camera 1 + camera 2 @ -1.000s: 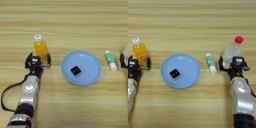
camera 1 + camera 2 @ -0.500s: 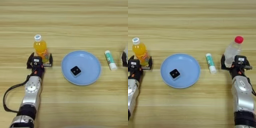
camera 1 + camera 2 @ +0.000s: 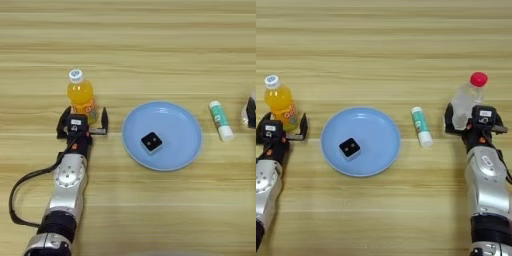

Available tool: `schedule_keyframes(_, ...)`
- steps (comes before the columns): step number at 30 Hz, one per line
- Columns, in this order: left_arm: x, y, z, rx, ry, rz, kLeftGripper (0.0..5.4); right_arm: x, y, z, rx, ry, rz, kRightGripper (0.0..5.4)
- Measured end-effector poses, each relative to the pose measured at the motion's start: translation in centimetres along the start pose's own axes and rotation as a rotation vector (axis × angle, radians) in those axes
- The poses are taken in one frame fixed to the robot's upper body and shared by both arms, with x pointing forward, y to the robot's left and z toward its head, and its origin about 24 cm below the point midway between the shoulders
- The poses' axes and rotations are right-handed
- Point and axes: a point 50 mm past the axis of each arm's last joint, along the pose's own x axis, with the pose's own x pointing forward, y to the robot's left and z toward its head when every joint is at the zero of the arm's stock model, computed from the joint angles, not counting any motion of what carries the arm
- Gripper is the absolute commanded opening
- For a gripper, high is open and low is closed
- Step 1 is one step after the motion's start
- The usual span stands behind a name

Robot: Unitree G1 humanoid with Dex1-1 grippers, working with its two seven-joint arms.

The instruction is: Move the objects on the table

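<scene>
Wooden planks fill my whole view; that is the table point(image 3: 150, 45), light brown with long grain lines.

My left gripper point(image 3: 82, 122) sits right at the foot of the orange-drink bottle point(image 3: 81, 97). Its two black fingers are spread wide, one on each side of the bottle's bottom. The bottle stands up straight with its white cap on top. I think the fingers are not pressing on it yet, but the bottle hides part of them, so I am not sure.

My right gripper point(image 3: 474, 120) is at the water bottle point(image 3: 466, 100) with the red cap. One black finger shows on the bottle's left side. I cannot tell if this gripper is spread or squeezed, because the bottle and the wrist cover the rest.

Compared with a second ago, my left arm looks a bit lower in the picture and the bottle is less tucked in between the fingers. The right gripper has moved forward and a bit to the right. So I judge that neither bottle is being carried yet.

A round blue plate point(image 3: 185, 150) lies in the middle, and the tiny black square block point(image 3: 151, 142) rests on it. A white glue stick point(image 3: 421, 126) lies flat between the plate and the water bottle, touching neither.
</scene>
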Motion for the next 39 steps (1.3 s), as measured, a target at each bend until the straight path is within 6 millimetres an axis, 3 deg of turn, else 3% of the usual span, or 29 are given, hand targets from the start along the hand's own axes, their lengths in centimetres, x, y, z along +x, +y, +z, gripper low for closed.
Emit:
schedule_keyframes(27,0.2,-1.2,1.2,0.001,-0.026,0.018,5.37,2.8,0.5,1.0,0.017,-0.012,0.053,5.40)
schedule_keyframes(39,0.3,-1.2,1.4,0.004,-0.020,0.021,5.40,3.3,0.6,0.6,0.048,0.000,0.054,3.97)
